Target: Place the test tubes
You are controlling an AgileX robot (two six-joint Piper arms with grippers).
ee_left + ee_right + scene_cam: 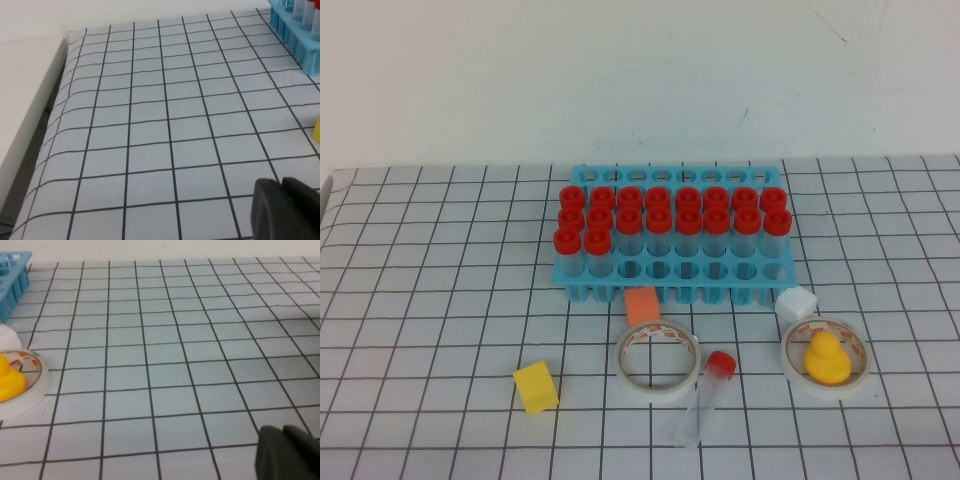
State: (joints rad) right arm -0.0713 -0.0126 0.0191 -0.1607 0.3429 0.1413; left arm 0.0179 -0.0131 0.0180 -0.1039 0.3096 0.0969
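**A:** What's in the blue plastic test-tube rack?

**B:** Clear test tubes with red caps, all upright. Two full rows of eight fill the middle. The front row has two tubes at its left end, and its other holes are open. The back row holds nothing.

**A:** And the tube to be placed?

**B:** One clear red-capped test tube lies flat on the white grid-lined table cover. It is in front of the rack, with its cap pointing toward the rack. It sits between two rolls of tape, right at the edge of the empty white tape roll.

**A:** What about the other roll?

**B:** The second white tape roll has a yellow rubber duck sitting inside its ring. A small white cube is just beside it, near the rack's front right corner. An orange foam cube sits between the rack and the empty roll. A yellow foam cube lies apart to the left.

**A:** Where are the grippers?

**B:** Neither shows from above. In its wrist view, the left gripper sits over bare grid squares with its dark fingers pressed together. It pinches nothing and is well away from the rack corner. The right gripper is closed the same way, empty, over open table off to the side of the duck's roll.
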